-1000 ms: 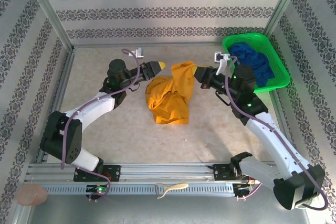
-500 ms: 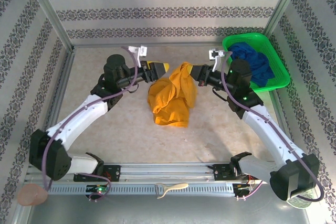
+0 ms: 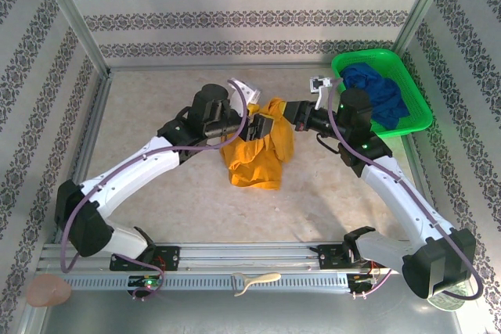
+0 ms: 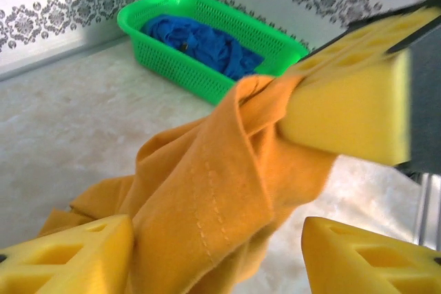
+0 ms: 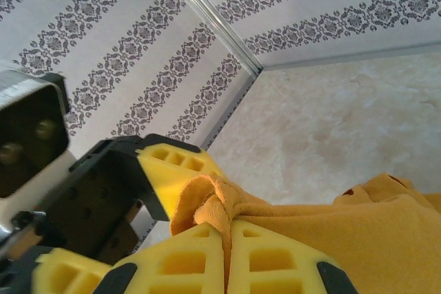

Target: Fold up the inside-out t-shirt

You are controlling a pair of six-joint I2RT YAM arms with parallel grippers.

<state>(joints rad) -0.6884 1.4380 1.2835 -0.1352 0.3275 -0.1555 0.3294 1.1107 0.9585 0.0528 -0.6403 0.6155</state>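
Observation:
The inside-out t-shirt is a mustard-yellow bunch, its lower part lying on the table and its top corner lifted. My right gripper is shut on that lifted corner; in the right wrist view the cloth is pinched between the pads of the right gripper. My left gripper stands open just below that grip. In the left wrist view the hanging shirt falls between the two fingers of the left gripper, touching the left finger and apart from the right one.
A green basket holding a deep-blue garment stands at the back right, close behind the right arm. Patterned walls enclose the table on three sides. A metal rail runs along the near edge.
The left arm has swung right to the shirt, and its gripper has opened and now straddles the hanging cloth. The right gripper has lowered the shirt's corner slightly.

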